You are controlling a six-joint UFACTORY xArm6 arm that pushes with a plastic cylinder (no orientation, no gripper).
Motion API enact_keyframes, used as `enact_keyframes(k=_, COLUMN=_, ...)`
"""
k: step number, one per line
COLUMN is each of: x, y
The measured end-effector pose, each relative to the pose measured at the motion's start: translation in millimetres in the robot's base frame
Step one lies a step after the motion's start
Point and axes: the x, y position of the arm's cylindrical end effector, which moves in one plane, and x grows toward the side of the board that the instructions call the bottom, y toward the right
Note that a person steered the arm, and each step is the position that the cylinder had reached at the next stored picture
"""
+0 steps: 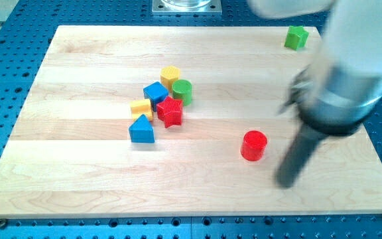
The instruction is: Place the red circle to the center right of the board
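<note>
The red circle [253, 145] is a short red cylinder on the wooden board [78, 172], right of the middle and a little below it. My tip [286, 182] moves low over the board just to the right of and below the red circle, a small gap apart from it. The rod rises from the tip up to the view's right into the blurred arm [350, 79].
A cluster lies left of the middle: yellow hexagon [170, 76], green circle [182, 91], blue cube [155, 93], red star [170, 111], small yellow block [141, 108], blue triangle [141, 129]. A green block [296, 37] sits at the top right corner.
</note>
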Motion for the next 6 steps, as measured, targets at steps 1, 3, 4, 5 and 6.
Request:
enact_keyframes(k=1, x=-37.7, y=-43.9)
enact_keyframes(k=3, x=-92.1, y=13.5)
enact_keyframes(k=4, x=-40.6, y=-3.9)
enact_keyframes(k=5, x=-95.8, y=76.2)
enact_keyframes(k=6, x=-183.2, y=78.3)
